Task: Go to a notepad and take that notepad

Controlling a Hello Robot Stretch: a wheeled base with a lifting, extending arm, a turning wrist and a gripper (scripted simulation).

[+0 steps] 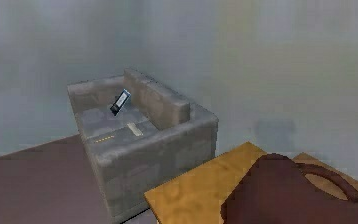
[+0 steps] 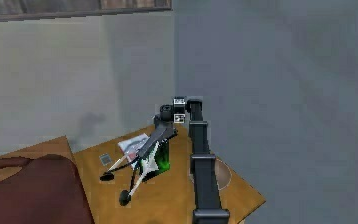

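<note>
Arm side view: pale flat rectangle [image 2: 135, 143], notepad-like but too small to confirm, is lying flat on wooden table [image 2: 242, 195] nr its far edge. Gripper [image 2: 132, 175] is hanging just beside/over it w/ fingers pointing down-left across tabletop; contact can't be judged. Can't tell whether gripper is holding anything, since stuff is lying on table right at its far end. Green-and-white obj [image 2: 163, 160] is sitting under gripper body, small grey bit [image 2: 104, 158] is lying to the left of the fingers. Arm [image 2: 201, 160] is rising as dark bar from bottom edge, two white marker squares at its top. Round disc [image 2: 223, 176] is sitting on table right of arm. Dark maroon bag-like mass [image 2: 37, 190] is covering table's left end.

Fwd view: same maroon mass and table corner are showing bottom right. Grey stone-look armchair [image 1: 177, 145] is standing beyond, apart from table, w/ dark slab [image 1: 120, 101] leaning on its backrest and two flat items [image 1: 137, 130] lying on seat.
</note>
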